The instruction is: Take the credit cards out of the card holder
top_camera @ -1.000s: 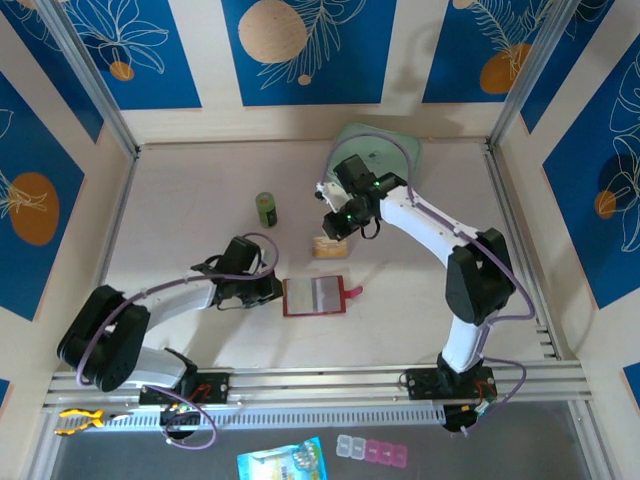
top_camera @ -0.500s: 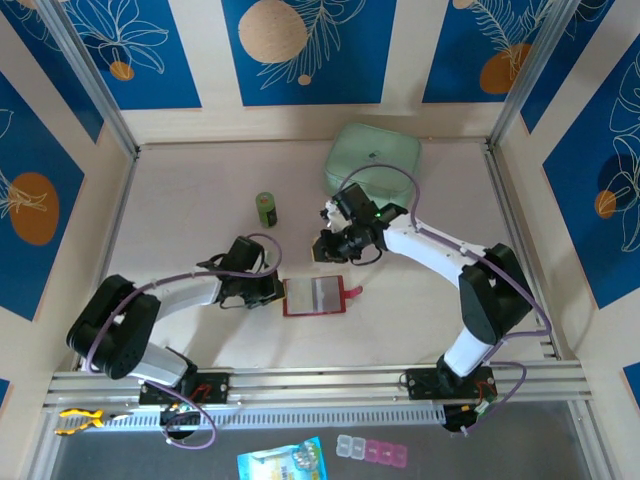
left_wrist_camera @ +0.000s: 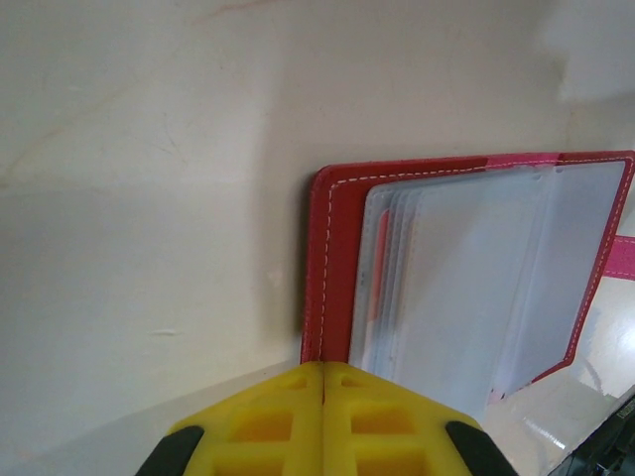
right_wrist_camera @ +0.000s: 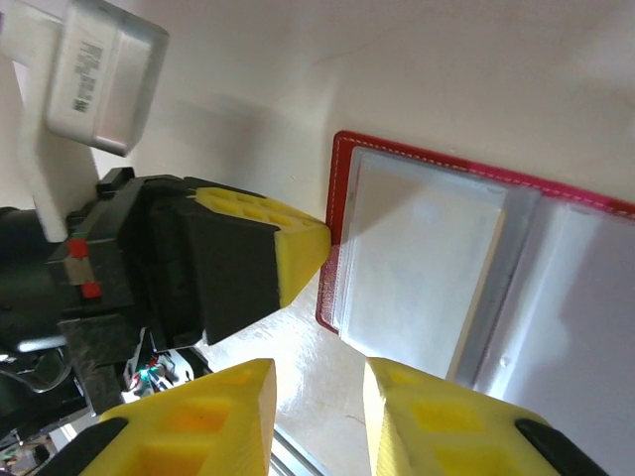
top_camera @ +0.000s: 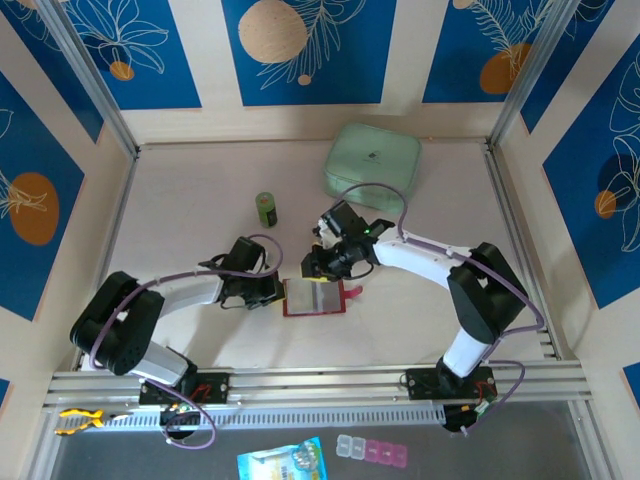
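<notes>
The card holder (top_camera: 318,298) lies open on the table, red with pale clear pockets and a pink snap tab (top_camera: 354,291). In the left wrist view the card holder (left_wrist_camera: 335,258) shows an orange-red card edge (left_wrist_camera: 376,288) inside a pocket. In the right wrist view a tan card edge (right_wrist_camera: 484,297) shows in the card holder (right_wrist_camera: 338,198). My left gripper (top_camera: 277,292) (left_wrist_camera: 324,369) is shut, its tip against the holder's left edge. My right gripper (top_camera: 310,268) (right_wrist_camera: 319,397) hovers open at the holder's far-left corner, with nothing between its fingers.
A large mint-green case (top_camera: 372,160) sits at the back. A small green bottle (top_camera: 266,209) stands left of the right arm. The metal rail (top_camera: 320,385) runs along the near edge, and walls close in the sides.
My right gripper has come from near the case down and left to the holder's far-left corner, and its jaws have opened. The left gripper stays shut at the holder's edge.
</notes>
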Motion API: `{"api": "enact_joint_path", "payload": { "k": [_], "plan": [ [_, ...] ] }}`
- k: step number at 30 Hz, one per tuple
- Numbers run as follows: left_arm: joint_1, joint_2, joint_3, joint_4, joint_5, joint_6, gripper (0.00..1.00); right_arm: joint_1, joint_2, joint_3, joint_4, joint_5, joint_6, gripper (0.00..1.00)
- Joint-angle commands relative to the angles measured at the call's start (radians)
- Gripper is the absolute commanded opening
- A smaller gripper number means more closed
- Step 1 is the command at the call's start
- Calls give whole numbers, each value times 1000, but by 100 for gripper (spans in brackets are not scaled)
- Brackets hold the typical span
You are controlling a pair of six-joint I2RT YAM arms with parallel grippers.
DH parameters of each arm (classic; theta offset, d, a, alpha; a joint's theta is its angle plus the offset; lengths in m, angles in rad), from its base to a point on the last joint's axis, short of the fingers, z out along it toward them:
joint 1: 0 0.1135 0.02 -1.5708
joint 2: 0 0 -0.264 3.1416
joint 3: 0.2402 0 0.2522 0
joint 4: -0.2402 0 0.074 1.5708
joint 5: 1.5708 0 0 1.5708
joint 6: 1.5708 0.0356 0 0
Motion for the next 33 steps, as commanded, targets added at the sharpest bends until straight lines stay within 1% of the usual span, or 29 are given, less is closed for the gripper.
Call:
{"api": "enact_joint_path", "payload": {
  "k": [1, 10, 22, 33],
  "plan": [
    [1, 8, 24, -15, 19, 25, 5, 19, 26, -29, 37, -35, 45, 32],
    [1, 2, 30, -40, 17, 36, 5, 39, 85, -60, 98, -40, 75, 34],
    [1, 9, 28, -41, 11, 41, 5, 49, 154, -49, 108, -17, 63, 35],
    [1, 24, 44, -62, 2, 57, 5, 48, 153, -36, 46, 44, 45, 35]
  ]
}}
